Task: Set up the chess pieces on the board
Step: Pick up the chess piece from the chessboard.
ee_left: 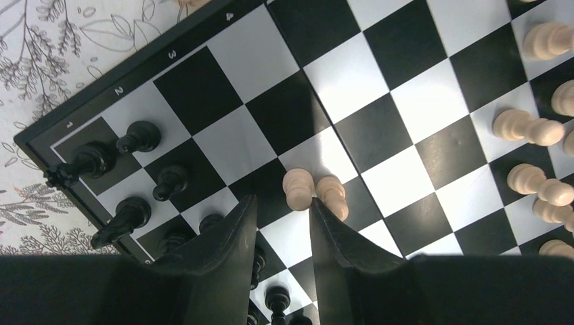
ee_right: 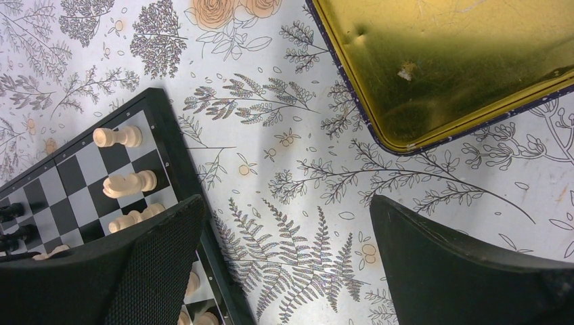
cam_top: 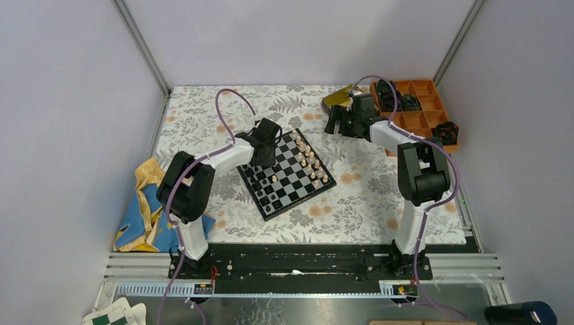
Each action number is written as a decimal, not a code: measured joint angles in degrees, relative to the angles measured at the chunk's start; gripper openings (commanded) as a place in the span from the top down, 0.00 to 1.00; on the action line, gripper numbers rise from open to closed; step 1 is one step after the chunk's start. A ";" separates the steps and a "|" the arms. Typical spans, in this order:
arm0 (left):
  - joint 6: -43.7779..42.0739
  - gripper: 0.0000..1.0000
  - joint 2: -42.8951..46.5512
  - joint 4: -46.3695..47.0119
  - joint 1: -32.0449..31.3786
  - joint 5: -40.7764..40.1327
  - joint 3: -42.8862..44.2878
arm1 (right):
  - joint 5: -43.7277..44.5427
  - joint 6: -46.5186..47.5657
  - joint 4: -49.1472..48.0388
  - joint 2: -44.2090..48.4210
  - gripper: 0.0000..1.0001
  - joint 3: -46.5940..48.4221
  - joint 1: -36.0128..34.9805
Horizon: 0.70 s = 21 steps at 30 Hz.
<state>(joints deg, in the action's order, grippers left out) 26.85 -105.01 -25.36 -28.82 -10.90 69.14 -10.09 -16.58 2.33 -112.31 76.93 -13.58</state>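
Note:
The board [cam_top: 292, 184] lies tilted in the middle of the table. Tan chess pieces [cam_top: 308, 159] stand in rows along its right side, and black pieces [ee_left: 139, 135] along its left side. My left gripper [ee_left: 282, 200] hovers low over that side [cam_top: 266, 152], open with a narrow gap and nothing between the fingers. Two tan pieces [ee_left: 298, 188] stand close together just past its fingertips. My right gripper [ee_right: 284, 203] is wide open over bare tablecloth, between the board's rim [ee_right: 172, 145] and the gold tin [ee_right: 460, 61].
An orange compartment tray [cam_top: 420, 101] with bulky black objects stands at the back right, beside the gold tin [cam_top: 336, 100]. A yellow-and-blue cloth [cam_top: 145, 210] lies bunched at the left edge. A green-and-white checkered item [cam_top: 112, 315] sits off the table at the front left.

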 measured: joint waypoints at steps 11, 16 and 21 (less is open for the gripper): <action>-1.27 0.60 -1.18 0.09 0.00 -0.02 3.34 | 0.00 0.02 0.79 -0.09 0.00 1.75 0.00; -1.68 0.65 -2.36 0.07 0.00 0.00 3.50 | 0.02 0.04 1.18 -0.37 0.00 2.58 0.00; -2.08 0.78 -2.49 0.07 0.00 0.02 3.50 | 0.02 0.04 1.49 -0.44 0.00 2.89 0.00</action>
<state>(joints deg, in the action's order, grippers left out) 24.77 -107.50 -25.30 -28.82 -10.87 72.64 -10.07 -16.53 3.81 -112.75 79.81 -13.58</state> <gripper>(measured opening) 0.268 0.995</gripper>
